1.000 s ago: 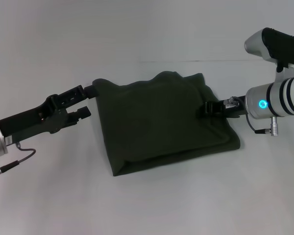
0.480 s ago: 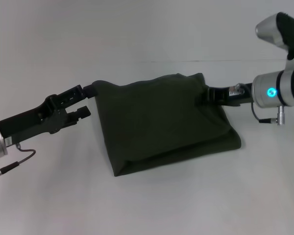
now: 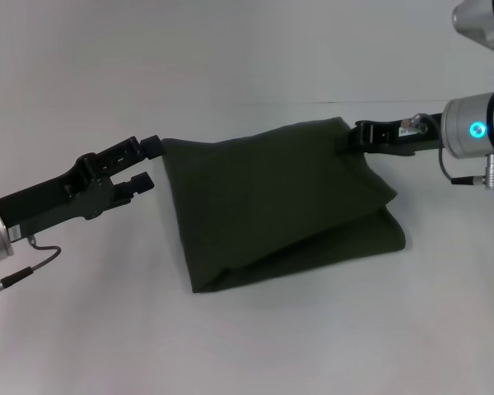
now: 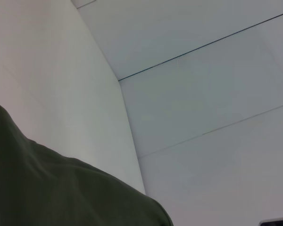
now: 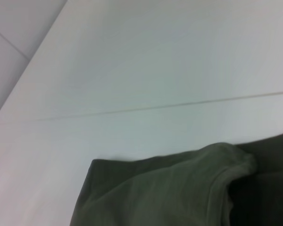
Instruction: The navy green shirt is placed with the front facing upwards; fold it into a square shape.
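Observation:
The navy green shirt point(image 3: 272, 197) lies folded on the white table with its plain green side showing and no print visible. Its far edge is lifted by my right gripper. My left gripper point(image 3: 152, 148) is open beside the far left corner. At the far right corner, my right gripper point(image 3: 350, 138) is shut on the cloth. The near fold point(image 3: 230, 280) still rests on the table. Green cloth point(image 4: 61, 193) fills the corner of the left wrist view, and a bunched hem point(image 5: 226, 165) shows in the right wrist view.
The white table point(image 3: 247, 354) surrounds the shirt on all sides. A thin seam line point(image 3: 296, 103) crosses the surface behind the shirt. No other objects are in view.
My right gripper has risen, pulling the shirt's far edge up and taut. The left gripper has risen slightly.

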Available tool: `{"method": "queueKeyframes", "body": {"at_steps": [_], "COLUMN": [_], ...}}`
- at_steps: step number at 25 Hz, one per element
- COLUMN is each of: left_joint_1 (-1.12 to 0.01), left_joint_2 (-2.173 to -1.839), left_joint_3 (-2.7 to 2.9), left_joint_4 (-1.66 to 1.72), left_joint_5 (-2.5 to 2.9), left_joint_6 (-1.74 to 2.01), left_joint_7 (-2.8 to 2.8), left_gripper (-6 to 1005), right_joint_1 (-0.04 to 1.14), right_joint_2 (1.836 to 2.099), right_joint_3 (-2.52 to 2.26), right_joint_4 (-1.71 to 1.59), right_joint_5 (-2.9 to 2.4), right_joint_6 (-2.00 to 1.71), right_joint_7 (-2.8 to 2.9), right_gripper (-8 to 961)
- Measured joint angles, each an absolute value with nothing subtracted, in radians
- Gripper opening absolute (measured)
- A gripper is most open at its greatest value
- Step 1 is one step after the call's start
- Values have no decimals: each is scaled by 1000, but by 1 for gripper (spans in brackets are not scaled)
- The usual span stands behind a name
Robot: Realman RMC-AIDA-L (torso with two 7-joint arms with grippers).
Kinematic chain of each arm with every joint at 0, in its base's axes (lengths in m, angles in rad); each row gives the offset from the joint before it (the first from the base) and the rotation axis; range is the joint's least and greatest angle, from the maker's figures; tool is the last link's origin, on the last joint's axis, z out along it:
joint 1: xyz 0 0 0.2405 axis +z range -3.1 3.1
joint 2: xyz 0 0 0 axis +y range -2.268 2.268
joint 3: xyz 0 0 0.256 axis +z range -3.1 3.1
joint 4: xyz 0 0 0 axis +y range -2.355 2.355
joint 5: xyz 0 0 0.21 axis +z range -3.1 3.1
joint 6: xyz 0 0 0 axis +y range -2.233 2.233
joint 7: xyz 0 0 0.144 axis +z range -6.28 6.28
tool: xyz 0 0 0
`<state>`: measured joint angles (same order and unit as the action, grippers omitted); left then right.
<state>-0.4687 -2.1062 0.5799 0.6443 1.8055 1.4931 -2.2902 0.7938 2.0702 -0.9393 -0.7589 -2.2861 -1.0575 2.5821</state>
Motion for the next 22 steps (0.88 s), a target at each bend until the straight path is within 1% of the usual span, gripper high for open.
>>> {"method": "queueKeyframes", "body": {"at_steps": [6, 22], "left_joint_1": [-464, -460], "left_joint_2": [-2106, -2108], "left_joint_3": [580, 580], "left_joint_4": [644, 643], "left_joint_5": [1800, 1788], "left_joint_6": [1494, 1495], "left_joint_7": [-2290, -2290], "left_gripper": [934, 934], "right_joint_1": [804, 881], "right_joint_2": [2061, 2061], "right_joint_3": [-941, -942], "right_joint_4": [-764, -741], "right_joint_5": [-2296, -2336], "right_joint_6": [-1019, -969], "right_joint_7": [2569, 2530], "right_gripper": [81, 80]}}
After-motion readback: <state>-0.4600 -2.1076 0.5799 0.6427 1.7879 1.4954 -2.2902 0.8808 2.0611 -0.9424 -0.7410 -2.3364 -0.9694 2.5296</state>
